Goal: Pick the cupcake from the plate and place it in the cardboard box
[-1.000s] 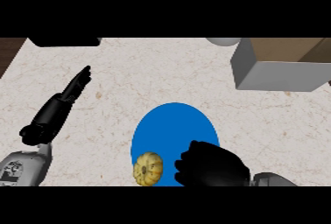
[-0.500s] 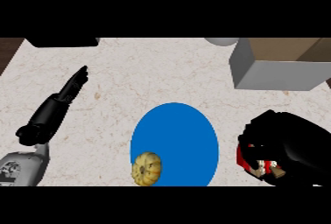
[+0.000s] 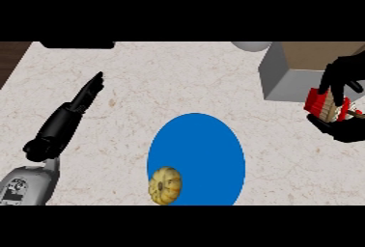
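Observation:
The cupcake (image 3: 329,104), red-wrapped with a pale top, is held in my right hand (image 3: 345,126) at the right edge, off the plate and just in front of the cardboard box (image 3: 314,67). The black fingers curl over it and hide much of it. The box stands at the back right with grey walls and a brown inside. The blue plate (image 3: 206,144) lies in the middle of the counter. My left hand (image 3: 71,113) rests open at the left, fingers straight and pointing away, far from the plate.
A yellow ridged pumpkin (image 3: 164,185) lies on the plate's near left edge. A pale round object (image 3: 249,46) sits at the back beside the box. A dark object (image 3: 77,45) stands at the back left. The counter's left edge (image 3: 14,67) borders dark wood.
My right hand closed on the cupcake at the plate's near right, lifted it and carried it right and away toward the box. The left hand has stayed still.

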Robot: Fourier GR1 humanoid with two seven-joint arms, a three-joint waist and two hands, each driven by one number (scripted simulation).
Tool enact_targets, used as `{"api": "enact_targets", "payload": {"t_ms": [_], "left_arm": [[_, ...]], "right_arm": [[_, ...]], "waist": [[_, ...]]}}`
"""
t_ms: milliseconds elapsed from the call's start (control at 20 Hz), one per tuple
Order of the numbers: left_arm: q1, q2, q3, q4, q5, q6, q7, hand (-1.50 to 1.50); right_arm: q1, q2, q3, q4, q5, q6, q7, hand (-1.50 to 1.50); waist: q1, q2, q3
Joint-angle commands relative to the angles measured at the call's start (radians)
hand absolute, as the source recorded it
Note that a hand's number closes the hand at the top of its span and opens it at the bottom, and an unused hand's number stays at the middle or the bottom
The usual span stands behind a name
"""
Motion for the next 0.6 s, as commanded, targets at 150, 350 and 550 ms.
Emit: {"api": "enact_targets", "payload": {"t_ms": [150, 350, 550], "left_arm": [[-0.069, -0.018, 0.009, 0.066, -0.008, -0.02, -0.007, 0.0], [-0.051, -0.001, 0.032, 0.04, 0.018, -0.048, -0.023, 0.0], [-0.076, -0.058, -0.022, 0.036, -0.022, -0.012, 0.0, 0.0]], "right_arm": [[-0.251, 0.016, -0.039, 0.432, 0.082, 0.04, -0.08, 1.5], [-0.345, -0.02, 0.011, 0.62, 0.214, 0.048, -0.154, 1.5], [-0.378, -0.054, 0.115, 0.745, 0.309, 0.151, -0.186, 1.5]], "waist": [[0.02, 0.009, 0.0], [0.036, 0.012, 0.0], [0.045, 0.018, 0.0]]}}
